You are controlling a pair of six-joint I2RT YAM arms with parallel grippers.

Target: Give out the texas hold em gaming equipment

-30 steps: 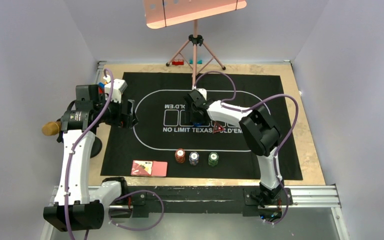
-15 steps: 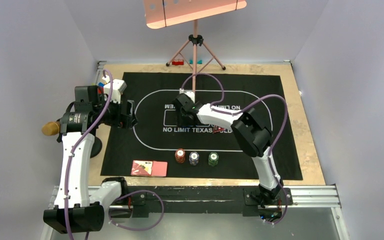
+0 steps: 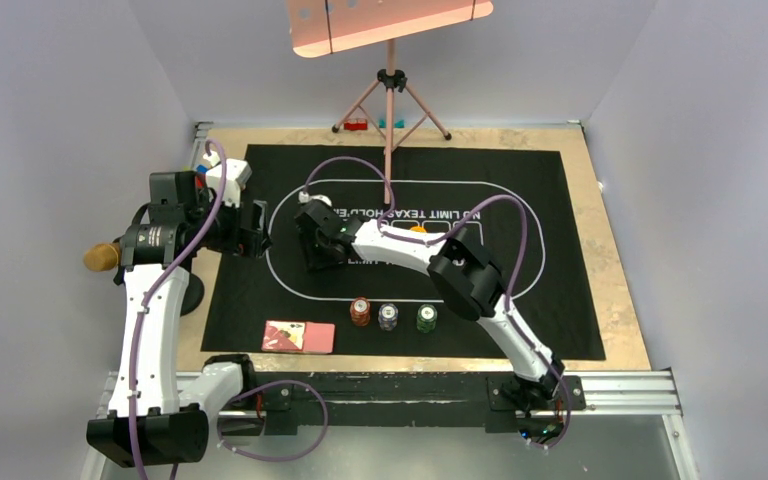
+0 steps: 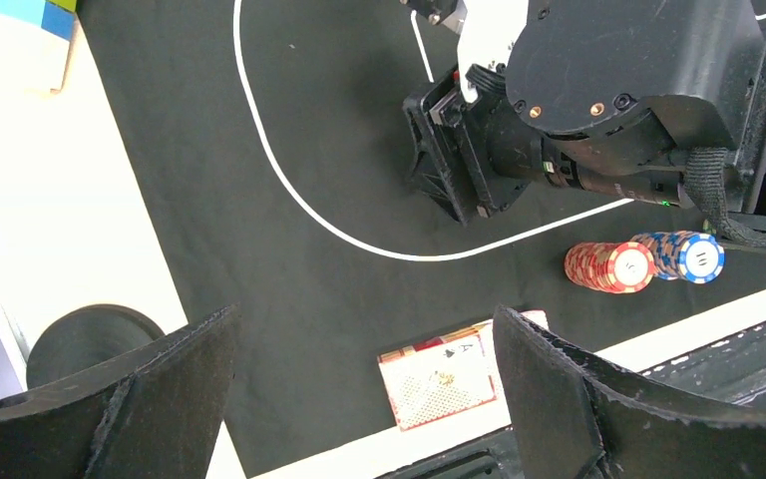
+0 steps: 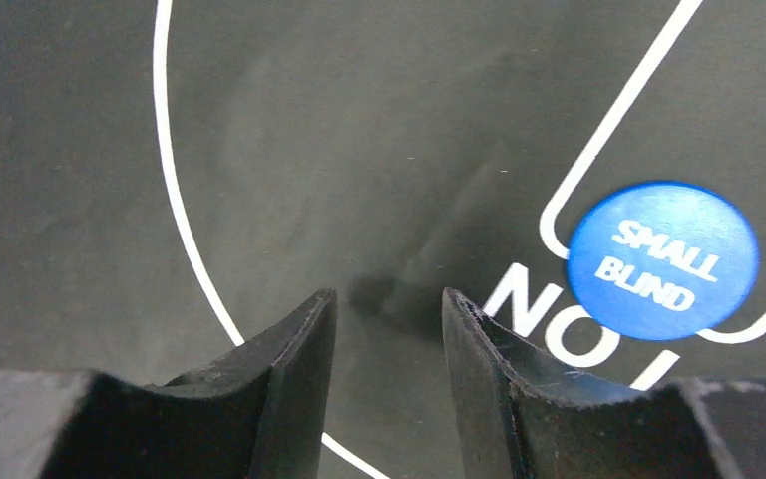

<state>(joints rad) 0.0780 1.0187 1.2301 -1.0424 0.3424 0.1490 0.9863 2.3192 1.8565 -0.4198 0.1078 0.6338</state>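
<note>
From above the right arm (image 3: 400, 245) hides some lettering on the mat (image 3: 250, 290), and the poker chips' (image 3: 388, 316) markings are too small to read. The left wrist view crops the toy blocks (image 4: 20, 12)

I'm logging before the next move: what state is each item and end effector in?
Left end effector: open, empty.
Right end effector: open, narrow gap, empty.
Small blind button: flat, label up.
Red chip stack: upright.
Grey chip stack: upright.
Green chip stack: upright.
Playing cards: flat pile.
</note>
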